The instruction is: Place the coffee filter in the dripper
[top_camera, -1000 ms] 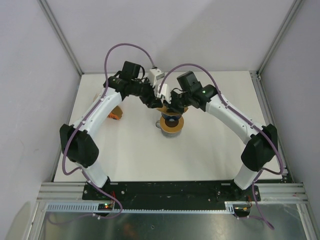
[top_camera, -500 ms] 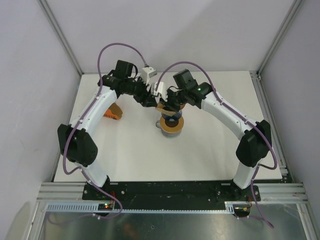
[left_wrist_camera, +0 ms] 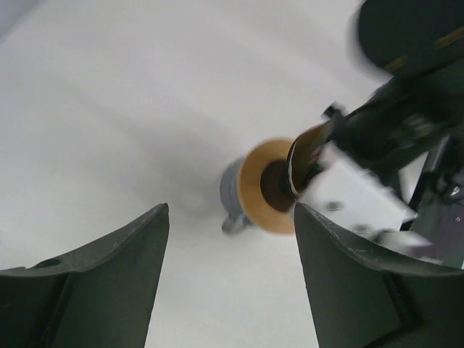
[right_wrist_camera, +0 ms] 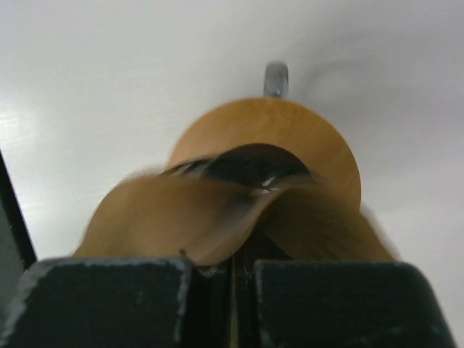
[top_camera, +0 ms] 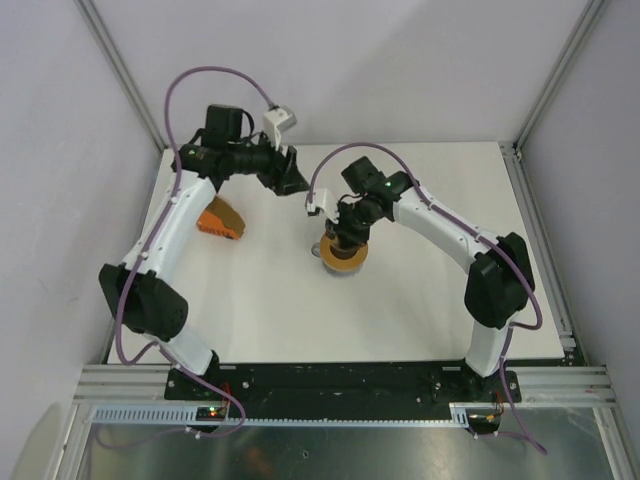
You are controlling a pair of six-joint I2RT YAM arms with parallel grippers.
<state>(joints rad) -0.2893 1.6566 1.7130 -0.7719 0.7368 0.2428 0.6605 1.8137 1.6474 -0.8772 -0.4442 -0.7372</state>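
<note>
Coffee filter (right_wrist_camera: 181, 214) light brown; wooden ring (left_wrist_camera: 254, 181) tan, dark hole; mug (left_wrist_camera: 230, 194) grey; holder (top_camera: 220, 218) orange.

The right jaws hang over the wooden ring (top_camera: 358, 257).

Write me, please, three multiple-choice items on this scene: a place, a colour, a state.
1. Where does the orange holder lie? A) left of the mug B) right of it C) on it
2. The ring on the mug is: A) white B) brown C) green
3. The right gripper is: A) open B) shut on the coffee filter C) out of view
Key: 1A, the top view shows it there; 2B, wood-brown in every view; 3B, its wrist view shows the paper pinched.
</note>
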